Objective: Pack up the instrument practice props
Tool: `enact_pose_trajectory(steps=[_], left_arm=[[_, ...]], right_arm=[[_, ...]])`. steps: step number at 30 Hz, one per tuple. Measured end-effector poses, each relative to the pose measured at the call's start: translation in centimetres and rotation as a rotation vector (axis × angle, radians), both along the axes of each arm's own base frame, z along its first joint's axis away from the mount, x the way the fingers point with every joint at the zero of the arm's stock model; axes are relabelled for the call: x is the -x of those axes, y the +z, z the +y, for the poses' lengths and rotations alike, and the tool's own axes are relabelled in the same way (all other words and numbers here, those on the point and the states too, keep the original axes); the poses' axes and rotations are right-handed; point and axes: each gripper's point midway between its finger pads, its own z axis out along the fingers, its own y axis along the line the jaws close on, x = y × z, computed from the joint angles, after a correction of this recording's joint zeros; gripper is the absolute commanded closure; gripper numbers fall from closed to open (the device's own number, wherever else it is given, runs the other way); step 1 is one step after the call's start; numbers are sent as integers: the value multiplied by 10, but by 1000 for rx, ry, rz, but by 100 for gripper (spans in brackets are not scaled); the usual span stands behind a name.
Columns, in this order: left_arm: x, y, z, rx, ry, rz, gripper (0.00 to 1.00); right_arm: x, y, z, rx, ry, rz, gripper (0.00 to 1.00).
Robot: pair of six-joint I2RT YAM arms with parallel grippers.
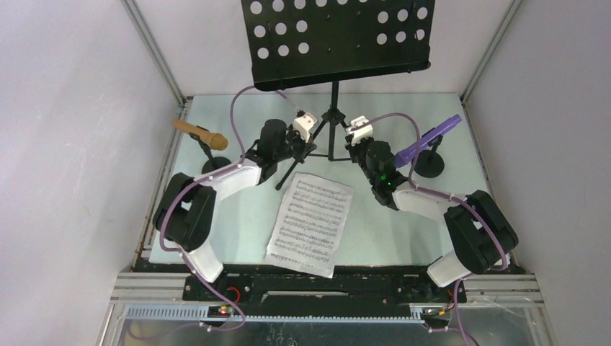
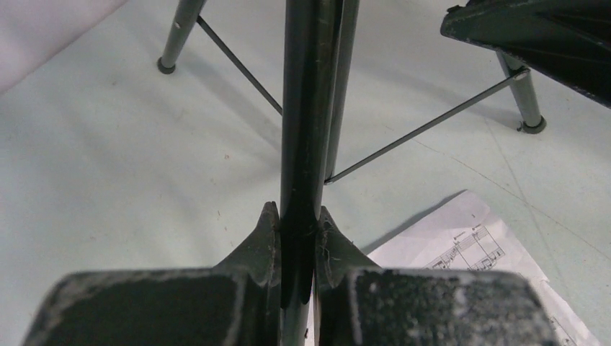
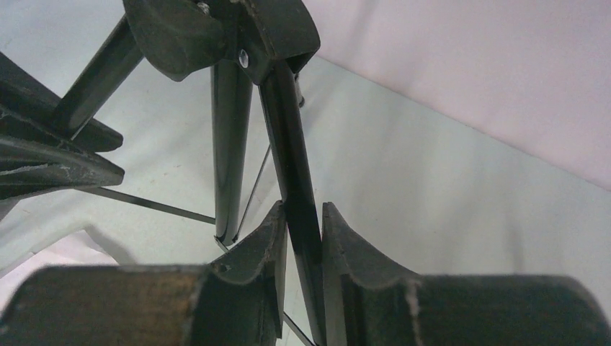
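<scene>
We look down on a pale green bench [image 1: 238, 216] boxed in by white walls [image 1: 72, 144]. The rack [image 1: 339, 36] stands at the back centre, its top cut off by the frame edge. A sheet [image 1: 311, 223] lies flat in front of its legs. The tan mic [image 1: 199, 134] sits on the left and the purple mic [image 1: 427, 137] on the right. The left arm [image 1: 216, 187] and right arm [image 1: 432, 202] reach inward, low. The left claw [image 2: 297, 223] is clenched on one rack leg, and the right claw [image 3: 301, 216] grasps another.

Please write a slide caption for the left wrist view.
The left gripper shut on the music rack's tripod leg, a sheet-music page beside it.
</scene>
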Motion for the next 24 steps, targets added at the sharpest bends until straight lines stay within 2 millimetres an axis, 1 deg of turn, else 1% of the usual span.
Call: enact_pose_trajectory(steps=[5,10,18,24], left_arm=[[-10,1,-10,-23,-50,-29,100],[-12,3,-14,-22,-83,-36,100],[-13,9,-14,-3,-113,-54,100],[-16,24,-20,41,-134,-100,100]], right_arm=[[3,0,-9,-11,-37,-21,100],[3,2,-11,-17,-45,-43,100],[4,10,-6,-31,-14,-80,100],[5,25,0,-62,10,-136,100]])
